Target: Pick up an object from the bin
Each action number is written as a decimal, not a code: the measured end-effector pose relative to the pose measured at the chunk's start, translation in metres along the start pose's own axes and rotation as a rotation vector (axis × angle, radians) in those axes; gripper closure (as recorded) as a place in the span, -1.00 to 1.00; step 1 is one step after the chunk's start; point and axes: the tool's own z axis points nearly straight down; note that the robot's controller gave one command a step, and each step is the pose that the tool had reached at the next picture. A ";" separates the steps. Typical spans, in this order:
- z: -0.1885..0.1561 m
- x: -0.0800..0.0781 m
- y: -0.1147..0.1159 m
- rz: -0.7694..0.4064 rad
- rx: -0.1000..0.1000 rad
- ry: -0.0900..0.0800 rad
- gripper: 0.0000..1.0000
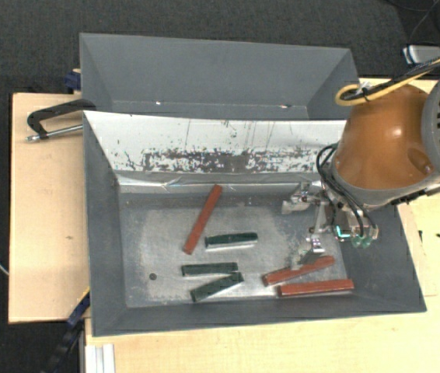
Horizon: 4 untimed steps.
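Gripper (316, 242) low at the bin's (102, 239) right | above tilted red bar (294, 273) | grip: cannot tell

The orange-covered arm is cut off by the right edge; it hides the 2 o'clock corner of the bin (103, 231) and part of the wall at 3 o'clock; beneath it the tool (319, 242) is a small tangle of metal and cable, too fine to make out; whether it touches the red bar (294, 273) at 5 o'clock cannot be told; a dark speck (152, 277) at 7 o'clock is too small to name.
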 end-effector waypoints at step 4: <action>0.044 -0.006 -0.033 0.159 -0.001 -0.006 -1.00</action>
